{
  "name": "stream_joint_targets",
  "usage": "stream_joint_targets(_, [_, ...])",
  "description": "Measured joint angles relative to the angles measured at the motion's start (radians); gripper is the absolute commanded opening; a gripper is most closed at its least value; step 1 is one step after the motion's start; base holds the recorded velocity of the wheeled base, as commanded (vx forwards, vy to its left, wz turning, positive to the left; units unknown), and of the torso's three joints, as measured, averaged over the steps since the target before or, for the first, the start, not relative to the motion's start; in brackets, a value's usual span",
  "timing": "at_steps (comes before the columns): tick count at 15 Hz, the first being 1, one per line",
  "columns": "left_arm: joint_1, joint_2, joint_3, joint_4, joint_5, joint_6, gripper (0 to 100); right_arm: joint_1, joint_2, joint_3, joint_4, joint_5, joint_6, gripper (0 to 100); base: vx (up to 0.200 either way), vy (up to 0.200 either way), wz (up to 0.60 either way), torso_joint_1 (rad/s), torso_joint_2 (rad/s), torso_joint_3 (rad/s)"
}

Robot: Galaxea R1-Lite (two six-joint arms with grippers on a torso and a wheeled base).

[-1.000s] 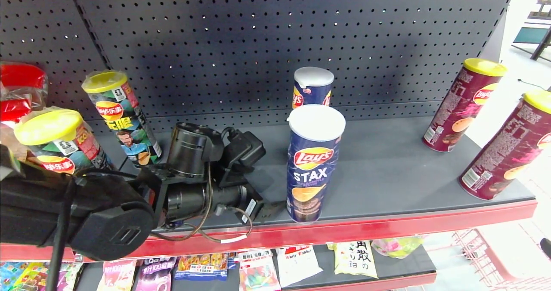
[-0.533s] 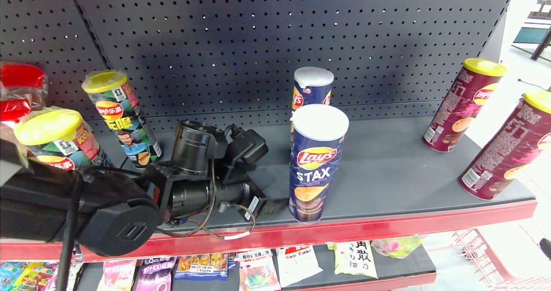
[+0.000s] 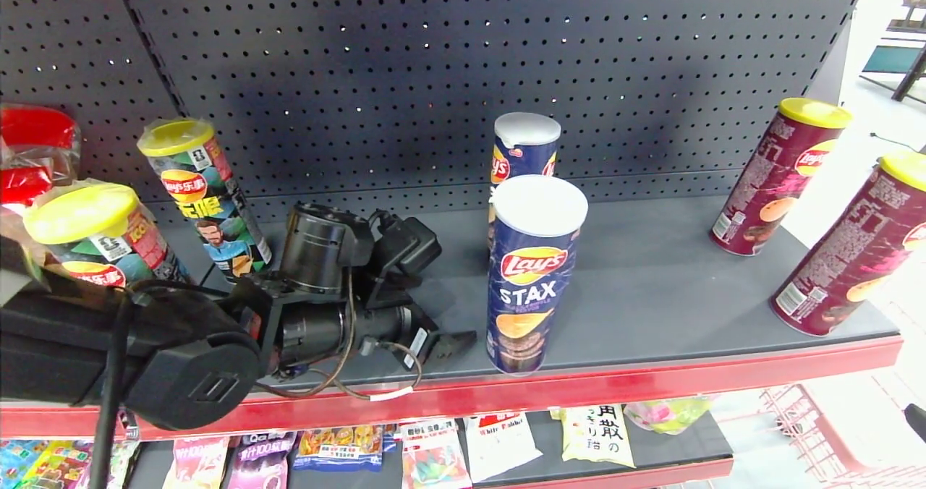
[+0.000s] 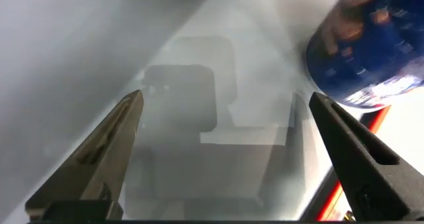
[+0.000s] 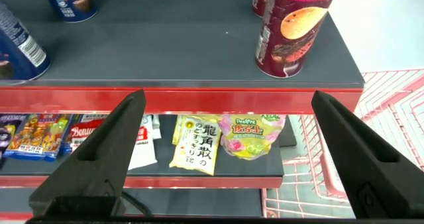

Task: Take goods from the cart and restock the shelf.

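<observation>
A blue chip can with a white lid [image 3: 534, 272] stands upright near the front of the grey shelf [image 3: 651, 294], with a second blue can [image 3: 524, 145] behind it. My left gripper [image 3: 456, 344] lies low on the shelf just left of the front can, open and holding nothing. In the left wrist view its fingers [image 4: 225, 105] spread wide over bare shelf, with the blue can [image 4: 364, 58] off to one side. My right gripper [image 5: 228, 98] is open and empty in front of the shelf's red edge, facing a maroon can [image 5: 291, 32].
Two yellow-lidded green cans [image 3: 206, 200] stand at the shelf's left, two maroon cans [image 3: 778, 178] at its right. Snack packets [image 3: 499, 442] fill the lower shelf. A red wire cart [image 3: 817, 431] sits low right. The pegboard back wall is close behind.
The front blue can shifted slightly right early on. My left gripper has drawn back a little to the left, leaving a small gap to the can.
</observation>
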Motion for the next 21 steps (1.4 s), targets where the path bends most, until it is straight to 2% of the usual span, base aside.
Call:
stream_joint_targets(1, [0.01,-0.023,0.014,0.0,0.0,-0.005,100,0.01,0.006,-0.006,-0.002,0.028,0.0,100,0.0,0.0,0.0,0.0,0.0,0.0])
stream_joint_targets(3, [0.029,-0.108,0.063,0.007,0.001,-0.041,100,0.036,0.014,-0.017,0.002,0.081,-0.012,100,0.0,0.0,0.0,0.0,0.0,0.0])
stream_joint_targets(6, [0.041,-0.296,0.201,0.039,0.003,-0.084,100,0.066,-0.011,0.017,0.006,0.081,-0.022,100,0.0,0.0,0.0,0.0,0.0,0.0])
stream_joint_targets(11, [0.025,-0.643,0.438,0.112,0.001,-0.104,100,0.066,-0.107,0.121,0.008,0.071,-0.057,100,0.0,0.0,0.0,0.0,0.0,0.0])
stream_joint_targets(13, [0.045,-0.814,0.487,0.212,0.066,-0.109,100,0.066,-0.14,0.164,0.009,0.021,-0.053,100,0.0,0.0,0.0,0.0,0.0,0.0])
stream_joint_targets(14, [0.073,-0.907,0.498,0.286,0.116,-0.118,100,0.066,-0.15,0.176,0.007,-0.009,-0.049,100,0.0,0.0,0.0,0.0,0.0,0.0])
stream_joint_targets(16, [0.164,-1.11,0.504,0.492,0.196,-0.142,100,0.068,-0.176,0.207,0.005,-0.033,-0.048,100,0.0,0.0,0.0,0.0,0.0,0.0])
stream_joint_targets(17, [0.229,-1.21,0.5,0.603,0.225,-0.151,100,0.069,-0.199,0.224,0.008,-0.037,-0.049,100,0.0,0.0,0.0,0.0,0.0,0.0])
stream_joint_targets(19, [0.391,-1.414,0.498,0.789,0.266,-0.162,100,0.068,-0.275,0.236,0.112,-0.04,-0.046,100,0.0,0.0,0.0,0.0,0.0,0.0])
stream_joint_targets(21, [0.529,-1.601,0.531,0.891,0.286,-0.171,100,0.075,-0.351,0.22,0.162,-0.038,-0.016,100,0.0,0.0,0.0,0.0,0.0,0.0])
